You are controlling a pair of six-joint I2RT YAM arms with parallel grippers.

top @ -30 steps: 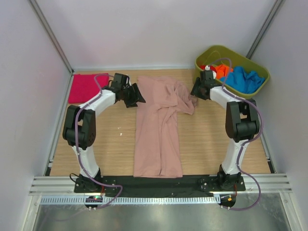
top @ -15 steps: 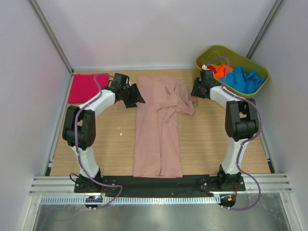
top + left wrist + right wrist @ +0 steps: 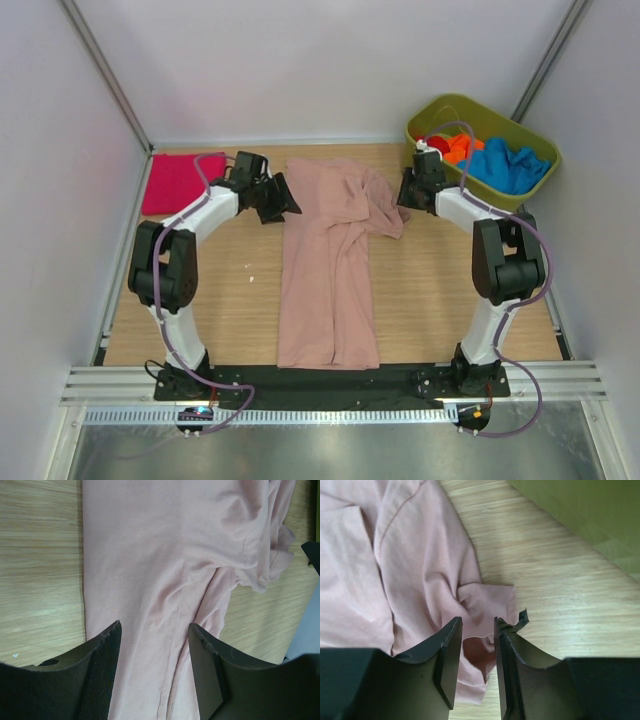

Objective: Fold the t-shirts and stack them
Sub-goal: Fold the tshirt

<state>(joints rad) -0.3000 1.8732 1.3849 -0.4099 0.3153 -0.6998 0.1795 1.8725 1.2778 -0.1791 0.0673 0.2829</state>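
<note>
A dusty-pink t-shirt [image 3: 328,270] lies lengthwise down the middle of the table, its right sleeve [image 3: 485,605] crumpled. My left gripper [image 3: 288,204] hovers at the shirt's upper left edge. In the left wrist view it [image 3: 155,626] stands open over smooth pink cloth [image 3: 165,555], holding nothing. My right gripper [image 3: 403,192] is at the crumpled sleeve. Its [image 3: 475,621] jaws stand narrowly apart, straddling the sleeve's hem, and a gap still shows between them. A folded magenta t-shirt [image 3: 180,182] lies at the far left. Orange [image 3: 462,148], blue [image 3: 505,165] and red [image 3: 428,142] t-shirts sit in the tub.
The olive-green tub [image 3: 470,108] stands in the far right corner, close behind my right arm; its wall [image 3: 580,515] shows in the right wrist view. Grey walls enclose the table on three sides. Bare wood [image 3: 440,290] lies on both sides of the pink shirt.
My right gripper's jaws have narrowed around the sleeve, and the right wrist has shifted slightly. The left arm and the shirts have not moved.
</note>
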